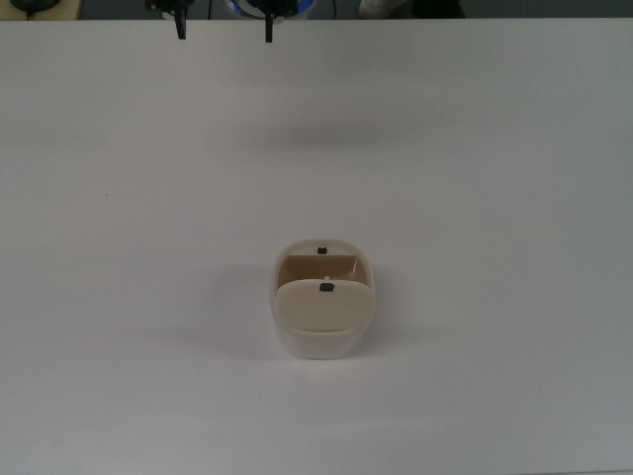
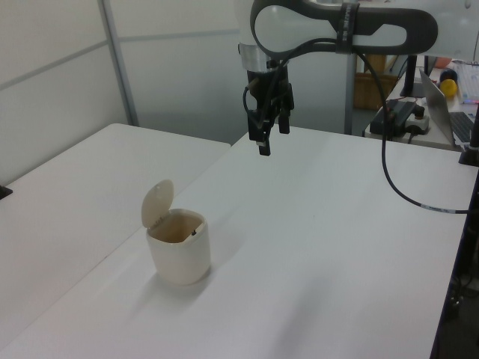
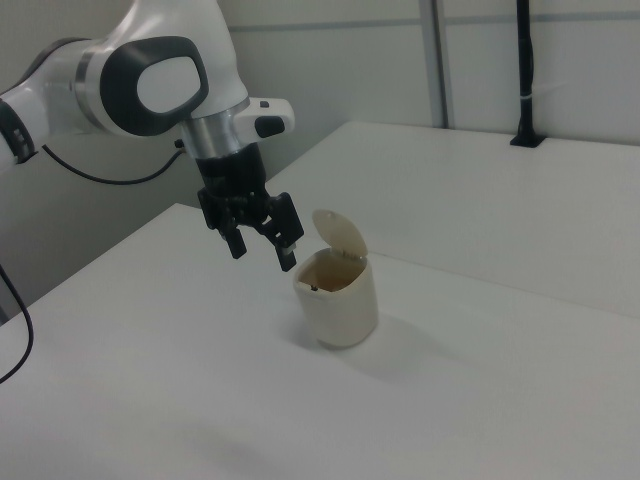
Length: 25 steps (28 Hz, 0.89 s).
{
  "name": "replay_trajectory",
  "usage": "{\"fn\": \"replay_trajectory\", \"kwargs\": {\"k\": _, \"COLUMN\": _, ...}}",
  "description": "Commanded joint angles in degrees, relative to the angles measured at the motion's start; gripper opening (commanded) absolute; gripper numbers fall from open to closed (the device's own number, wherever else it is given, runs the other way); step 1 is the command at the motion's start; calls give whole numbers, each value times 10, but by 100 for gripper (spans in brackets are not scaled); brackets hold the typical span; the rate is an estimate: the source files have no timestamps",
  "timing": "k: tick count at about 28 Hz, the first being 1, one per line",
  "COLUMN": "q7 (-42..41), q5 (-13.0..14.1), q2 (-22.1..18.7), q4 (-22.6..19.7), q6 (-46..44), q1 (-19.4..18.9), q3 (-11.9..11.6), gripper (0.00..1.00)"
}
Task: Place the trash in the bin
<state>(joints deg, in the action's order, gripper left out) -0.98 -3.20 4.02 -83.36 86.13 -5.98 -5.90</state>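
The gripper [image 3: 262,247] hangs in the air with fingers wide apart and holds nothing; the bin [image 3: 338,296], lid up, stands below it, well apart

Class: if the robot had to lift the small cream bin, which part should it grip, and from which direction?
Grip the bin across its narrow rounded body, coming down from above; the raised flap lid looks too thin and hinged to bear it.

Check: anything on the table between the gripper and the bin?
Nothing visible. The gripper hangs open and empty above bare white table, well apart from the bin, whose flap lid is tipped up. No trash shows in any view.
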Motion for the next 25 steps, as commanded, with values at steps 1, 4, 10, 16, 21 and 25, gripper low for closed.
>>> {"fn": "replay_trajectory", "kwargs": {"k": 1, "q7": 1, "q5": 14, "q2": -9, "q4": -8, "q6": 0, "q1": -2, "q3": -1, "gripper": 100}}
{"fn": "replay_trajectory", "kwargs": {"k": 4, "q7": 1, "q5": 15, "q2": -9, "q4": -8, "q6": 0, "q1": -2, "q3": 0, "gripper": 100}}
{"fn": "replay_trajectory", "kwargs": {"k": 10, "q7": 1, "q5": 14, "q2": -9, "q4": -8, "q6": 0, "q1": -2, "q3": -3, "gripper": 100}}
{"fn": "replay_trajectory", "kwargs": {"k": 16, "q7": -3, "q5": 13, "q2": -5, "q4": -8, "q6": 1, "q1": -1, "q3": -3, "gripper": 100}}
{"fn": "replay_trajectory", "kwargs": {"k": 21, "q7": -6, "q5": 10, "q2": -3, "q4": -8, "q6": 1, "q1": -1, "q3": -4, "gripper": 100}}
{"fn": "replay_trajectory", "kwargs": {"k": 25, "q7": -6, "q5": 7, "q2": -3, "q4": -8, "q6": 2, "q1": -1, "q3": -5, "gripper": 100}}
